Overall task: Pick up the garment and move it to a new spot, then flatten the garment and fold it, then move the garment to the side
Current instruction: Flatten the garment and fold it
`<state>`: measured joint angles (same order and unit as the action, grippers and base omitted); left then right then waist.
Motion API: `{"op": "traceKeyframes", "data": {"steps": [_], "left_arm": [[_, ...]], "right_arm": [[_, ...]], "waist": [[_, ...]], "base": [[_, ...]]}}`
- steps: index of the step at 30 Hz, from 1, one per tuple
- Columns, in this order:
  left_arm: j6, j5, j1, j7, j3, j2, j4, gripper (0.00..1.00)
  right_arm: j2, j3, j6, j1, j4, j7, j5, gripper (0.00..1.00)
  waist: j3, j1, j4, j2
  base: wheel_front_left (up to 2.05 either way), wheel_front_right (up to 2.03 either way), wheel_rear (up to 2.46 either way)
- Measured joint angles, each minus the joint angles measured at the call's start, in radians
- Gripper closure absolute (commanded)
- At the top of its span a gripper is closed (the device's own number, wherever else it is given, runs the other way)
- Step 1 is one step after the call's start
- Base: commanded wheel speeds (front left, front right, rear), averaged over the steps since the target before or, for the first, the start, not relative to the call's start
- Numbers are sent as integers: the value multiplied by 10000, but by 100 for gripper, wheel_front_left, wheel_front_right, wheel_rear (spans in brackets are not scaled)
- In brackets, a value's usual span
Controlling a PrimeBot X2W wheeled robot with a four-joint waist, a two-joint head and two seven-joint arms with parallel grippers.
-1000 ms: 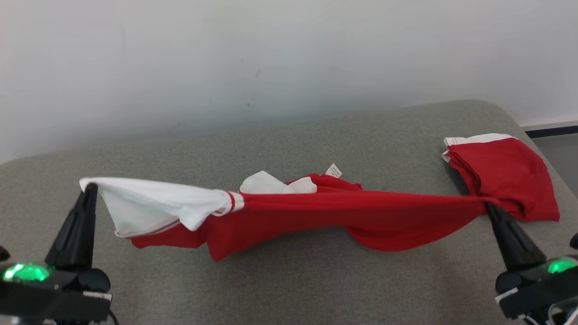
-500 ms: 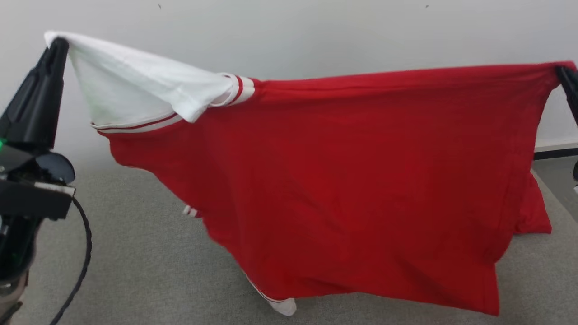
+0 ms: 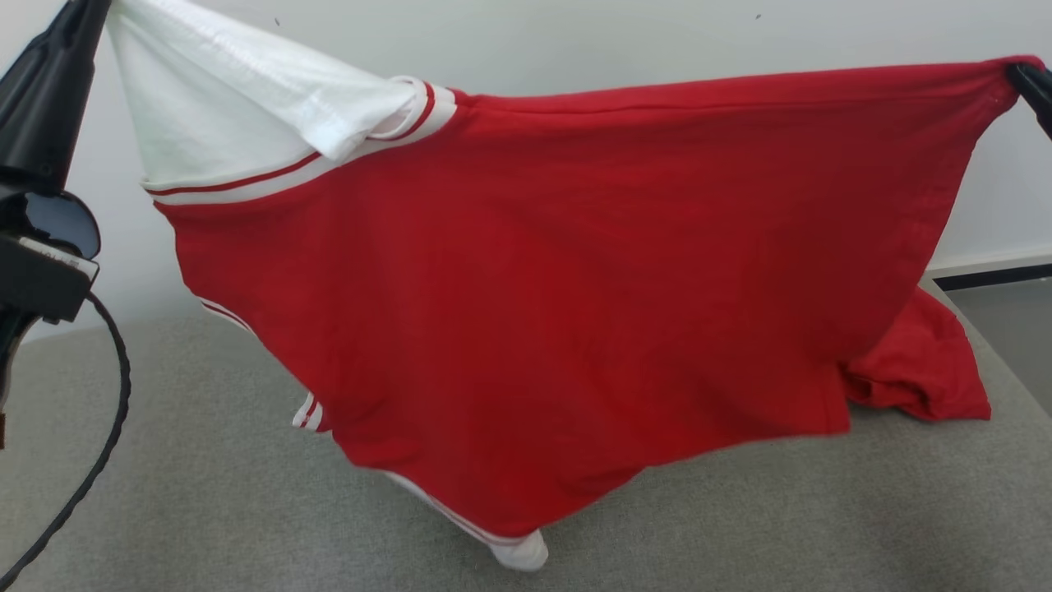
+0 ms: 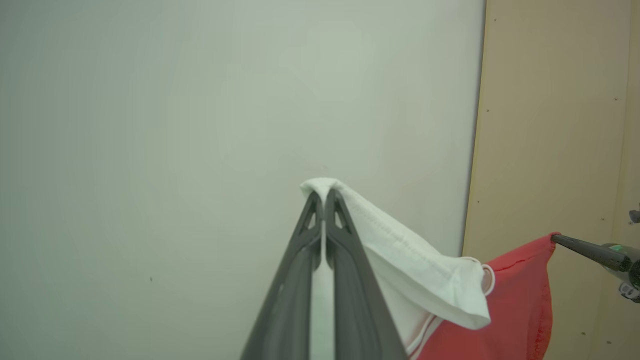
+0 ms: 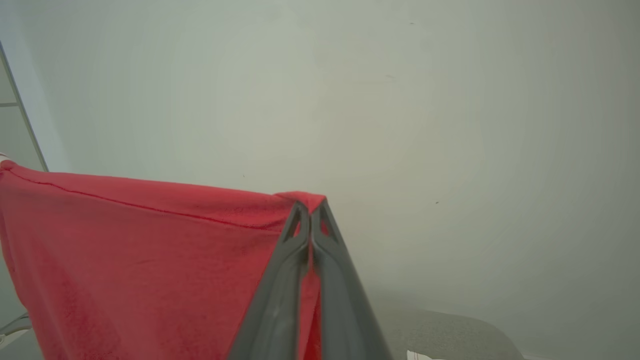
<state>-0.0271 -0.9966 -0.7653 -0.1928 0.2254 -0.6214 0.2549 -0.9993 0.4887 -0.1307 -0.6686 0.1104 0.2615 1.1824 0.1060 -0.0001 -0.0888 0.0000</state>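
Note:
The garment is a red shirt with a white sleeve and red-and-white striped trim. It hangs spread out between my two raised grippers. My left gripper at the top left is shut on the white sleeve's tip, which also shows in the left wrist view, where the left gripper pinches the white cloth. My right gripper at the top right is shut on a red corner; the right wrist view shows the right gripper clamping the red cloth. The lowest white hem touches the grey cushion.
A bunch of red cloth lies on the cushion at the right, behind the hanging corner; whether it is part of the garment I cannot tell. A black cable loops below my left arm. A white wall stands behind, with floor and a dark baseboard at the right.
Both grippers have lifted the garment from lying stretched low on the cushion to hanging high and spread. The head view has tilted up. Over the last half second it rose slightly more.

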Motion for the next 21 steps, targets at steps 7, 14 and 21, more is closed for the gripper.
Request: {"op": "traceKeyframes", "data": {"steps": [7,14,21], "left_arm": [[8,-594,-862,-717,163,90,-433,100],[157,-571,-1939,-1388,639,178,-1440,100],[844,-123,-4014,-1407,1292,865,-4332,100]], "right_arm": [[274,769,0,-1197,-742,307,-489,100],[732,1503,0,-2426,-1684,667,-585,100],[2153,2493,0,-4549,-3693,1455,-1534,100]], "waist": [[-250,1,32,0],[-676,1,158,1],[-1504,2,283,1]], "base": [[0,0,0],[0,0,0],[0,0,0]]}}
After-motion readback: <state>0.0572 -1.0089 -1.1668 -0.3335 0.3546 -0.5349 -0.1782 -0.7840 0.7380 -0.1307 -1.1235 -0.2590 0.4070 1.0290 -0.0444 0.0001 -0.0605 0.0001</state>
